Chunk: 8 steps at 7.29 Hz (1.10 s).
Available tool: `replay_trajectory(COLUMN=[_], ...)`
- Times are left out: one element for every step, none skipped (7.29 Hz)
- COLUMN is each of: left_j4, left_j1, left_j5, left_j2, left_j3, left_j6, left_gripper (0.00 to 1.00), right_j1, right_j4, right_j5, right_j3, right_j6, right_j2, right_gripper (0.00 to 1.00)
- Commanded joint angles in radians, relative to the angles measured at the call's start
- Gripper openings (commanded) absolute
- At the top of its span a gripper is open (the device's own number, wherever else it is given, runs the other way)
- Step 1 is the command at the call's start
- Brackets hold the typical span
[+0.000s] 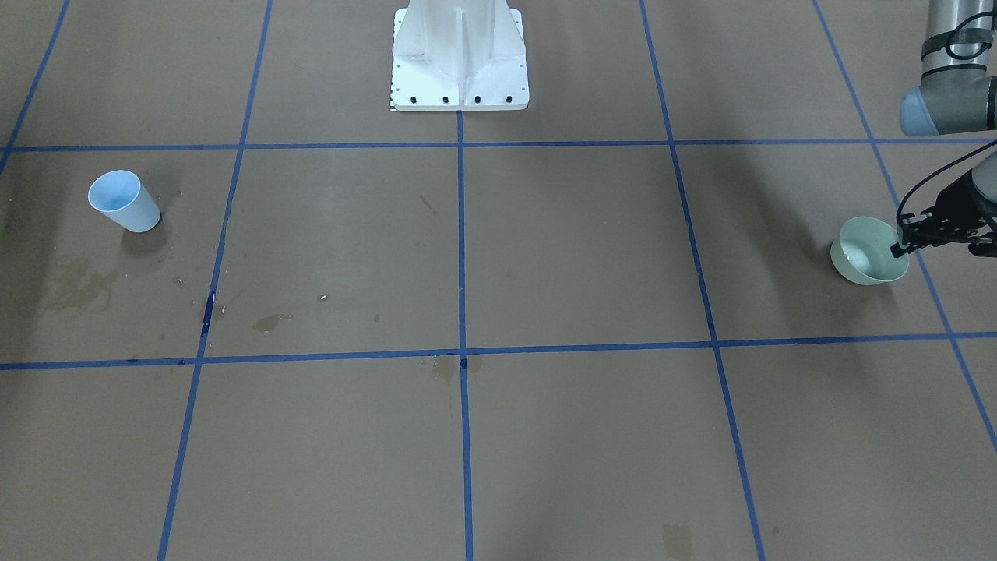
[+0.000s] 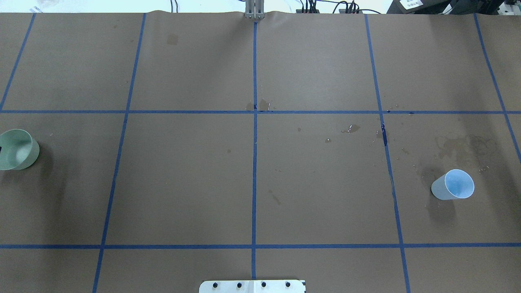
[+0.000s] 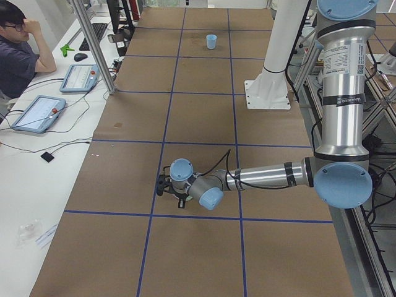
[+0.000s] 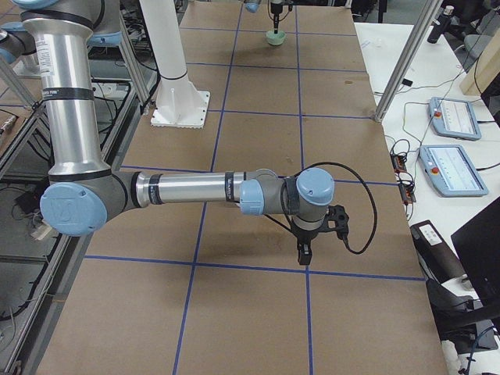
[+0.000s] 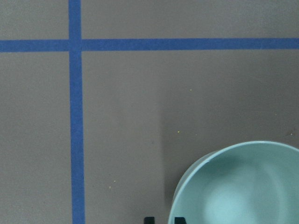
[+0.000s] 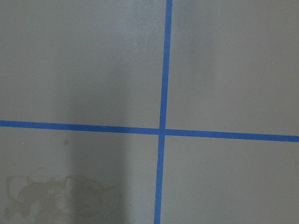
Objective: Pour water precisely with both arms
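Observation:
A pale green cup (image 1: 866,253) stands at the table end on my left; it also shows in the overhead view (image 2: 19,149) and fills the lower right of the left wrist view (image 5: 243,186). A faint shiny patch in its bottom looks like the water (image 1: 857,254). My left gripper (image 1: 903,245) is at the cup's rim, and its two fingertips (image 5: 180,219) sit close together astride the wall, shut on it. A light blue cup (image 1: 125,201) stands alone at the other end. My right gripper (image 4: 303,254) hangs above the paper, and it is open.
Brown paper with a blue tape grid covers the table. Dried stains (image 2: 464,146) and small droplets (image 2: 352,129) mark it near the blue cup. The white pedestal base (image 1: 459,58) stands at the robot's side. An operator (image 3: 18,55) sits by tablets beyond the far edge.

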Motion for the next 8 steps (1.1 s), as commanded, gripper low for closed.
replay_trajectory(left_j4=[0.061,0.195,0.394,0.633,0.778,0.796,0.794,0.794], left_j1=[-0.003,-0.029,-0.05,-0.052,-0.05,-0.029,0.09,0.224], left_j5=[-0.045,-0.068,-0.079,-0.082,-0.079,-0.078,-0.058,0.041], left_j2=[-0.016,-0.052,-0.116,-0.209,-0.302,-0.384,-0.47,-0.572], left_j3=[-0.025,-0.097,-0.196,-0.308,-0.379,-0.386,-0.384,-0.363], left_j6=[-0.005,-0.005,-0.007,-0.036,-0.127,-0.269,-0.459,-0.625], left_gripper=[0.0,0.0,0.0,0.0,0.0,0.0,0.0,0.0], right_j1=[0.0,0.001,-0.033,-0.046,-0.045,-0.048,-0.048,-0.048], right_j4=[-0.003,-0.005,-0.006,-0.006,0.0,0.006,0.006,0.005], right_j5=[-0.002,0.0,-0.003,-0.033,-0.047,-0.054,-0.037,-0.028], right_j3=[0.003,0.004,0.015,0.024,0.026,0.024,0.042,0.064], right_j6=[0.0,0.0,0.0,0.0,0.008,0.023,0.035,0.049], right_j2=[0.005,0.005,0.01,0.029,0.016,0.005,-0.01,-0.039], right_gripper=[1.0,1.0,1.0,1.0,1.0,1.0,1.0,1.0])
